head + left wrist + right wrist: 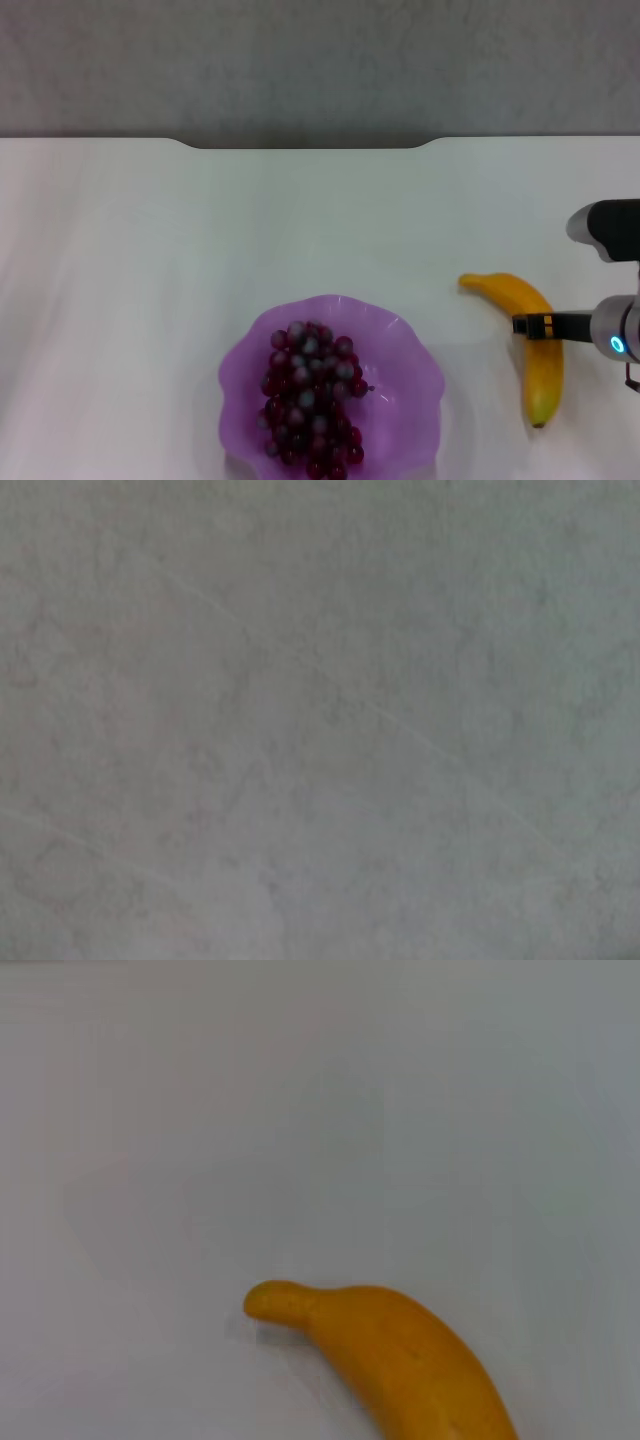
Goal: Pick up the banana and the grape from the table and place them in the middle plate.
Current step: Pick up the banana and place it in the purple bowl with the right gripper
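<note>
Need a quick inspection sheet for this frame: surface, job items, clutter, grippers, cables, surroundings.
Surface: white table, notch in its far edge.
Grape: bunch lying in the plate, near the table's front edge.
Banana: on the table to the right of the plate, apart from it, not yet placed.
Clutter: nothing seen.
Right gripper: reaching in from the right edge, over the banana's middle; fingers unclear.
Left gripper: not in view; its wrist camera shows only a grey surface.
Cables: a short thin one at the right gripper, by the right edge.
Surroundings: grey floor beyond the table.
</note>
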